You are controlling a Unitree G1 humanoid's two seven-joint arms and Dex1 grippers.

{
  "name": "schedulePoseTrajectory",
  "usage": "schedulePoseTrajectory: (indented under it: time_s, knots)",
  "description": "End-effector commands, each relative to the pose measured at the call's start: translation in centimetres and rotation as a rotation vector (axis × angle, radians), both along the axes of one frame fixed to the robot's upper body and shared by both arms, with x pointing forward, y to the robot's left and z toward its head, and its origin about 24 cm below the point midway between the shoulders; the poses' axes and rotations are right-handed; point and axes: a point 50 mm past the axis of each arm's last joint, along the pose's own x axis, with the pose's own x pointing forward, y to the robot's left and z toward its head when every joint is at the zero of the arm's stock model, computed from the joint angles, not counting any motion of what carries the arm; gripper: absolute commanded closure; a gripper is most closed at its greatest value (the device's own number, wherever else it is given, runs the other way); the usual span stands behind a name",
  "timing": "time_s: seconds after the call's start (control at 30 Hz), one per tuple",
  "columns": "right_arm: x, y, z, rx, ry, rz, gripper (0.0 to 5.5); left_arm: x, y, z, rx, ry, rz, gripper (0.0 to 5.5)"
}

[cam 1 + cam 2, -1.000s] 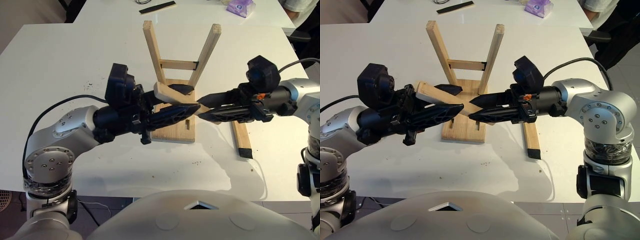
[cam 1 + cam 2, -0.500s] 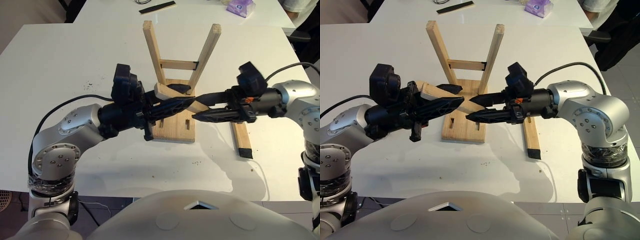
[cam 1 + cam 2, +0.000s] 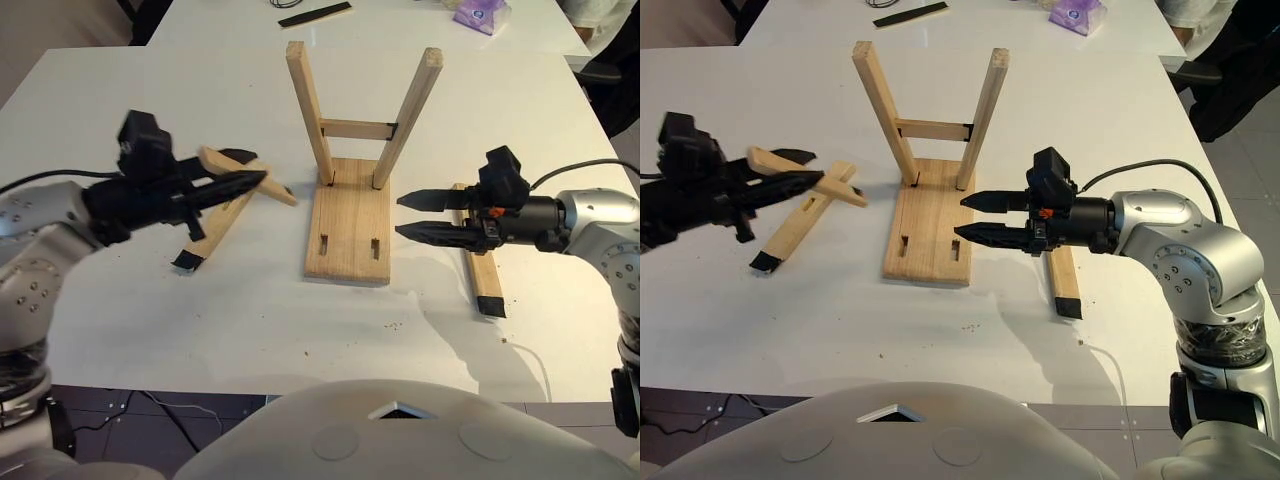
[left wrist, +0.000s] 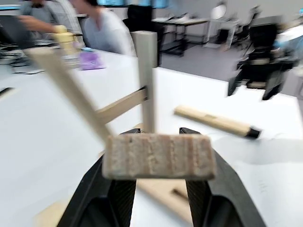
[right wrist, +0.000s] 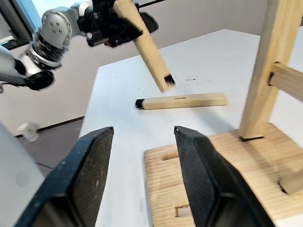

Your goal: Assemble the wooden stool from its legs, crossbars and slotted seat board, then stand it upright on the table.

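The left gripper (image 3: 248, 172) clamps a pale wooden crossbar by one end, apparently just above a loose leg (image 3: 215, 235) lying on the white table (image 3: 150, 100). The right gripper (image 3: 402, 215) gapes wide and empty, its tips just beside the slotted wooden seat board (image 3: 345, 250), which carries two upright legs (image 3: 357, 129).

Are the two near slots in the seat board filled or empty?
Empty. Both near slots in the seat board show as open holes; only the far pair holds legs, joined by a crossbar.
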Motion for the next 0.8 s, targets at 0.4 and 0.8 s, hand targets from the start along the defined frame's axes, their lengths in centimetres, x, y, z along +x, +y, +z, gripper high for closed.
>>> schedulePoseTrajectory:
  time_s: [0.4,0.8]
  knots:
    - [-0.2,-0.2,-1.9,-0.121,-0.050,-0.026,3.14,-2.2,8.8,-9.3,0.499,0.080,0.199,4.21]
    - [-0.2,-0.5,-2.2,-0.153,-0.063,-0.013,3.14,-4.3,4.7,-8.2,0.312,0.167,0.030,4.21]
